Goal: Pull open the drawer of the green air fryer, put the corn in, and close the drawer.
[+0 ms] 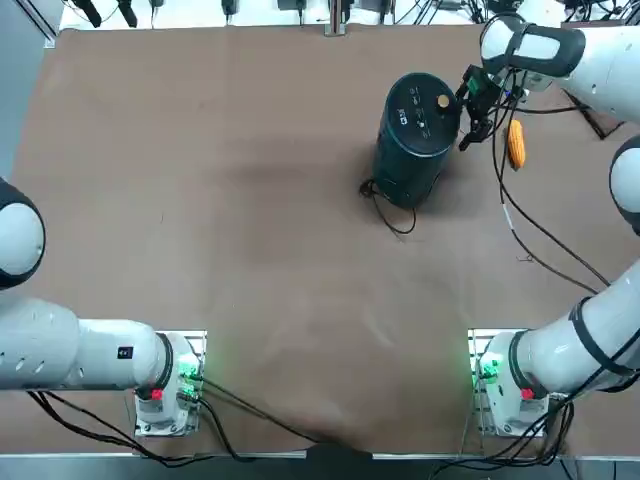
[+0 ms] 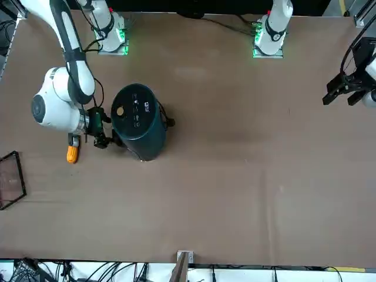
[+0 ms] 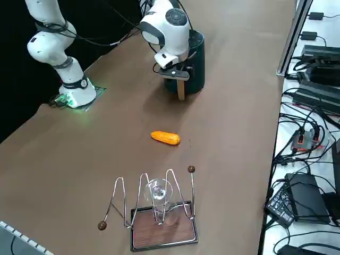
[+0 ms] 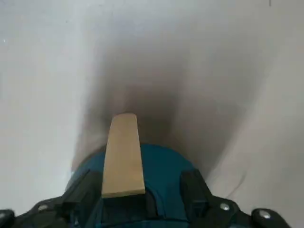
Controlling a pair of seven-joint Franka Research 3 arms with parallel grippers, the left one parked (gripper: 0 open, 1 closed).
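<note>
The white right arm has its black two-fingered claw [image 4: 142, 187] pressed up to the side of the tall dark teal-green cylindrical air fryer [image 1: 416, 135], which stands toward the far right of the brown table [image 1: 220, 220]. From the wrist camera, the fingers stand wide apart, one on either side of the flat tan wooden handle [image 4: 124, 154] that sticks out from the curved green drawer [image 4: 161, 168]. They are not gripping it yet, as far as I can see; a gap shows on the right side. I take this straddling pose as the set-up for a pull: the handle sits between the fingers so that closing should catch it. The drawer looks shut, flush with the body.

The small orange-yellow corn cob [image 3: 165, 138] lies on the table just beside the arm, well clear of the fryer, presumably left within easy reach for once the drawer is out. A wire rack on a wooden base [image 3: 159, 212] holding a clear glass stands at the table's near corner in the side view, out of the way.
</note>
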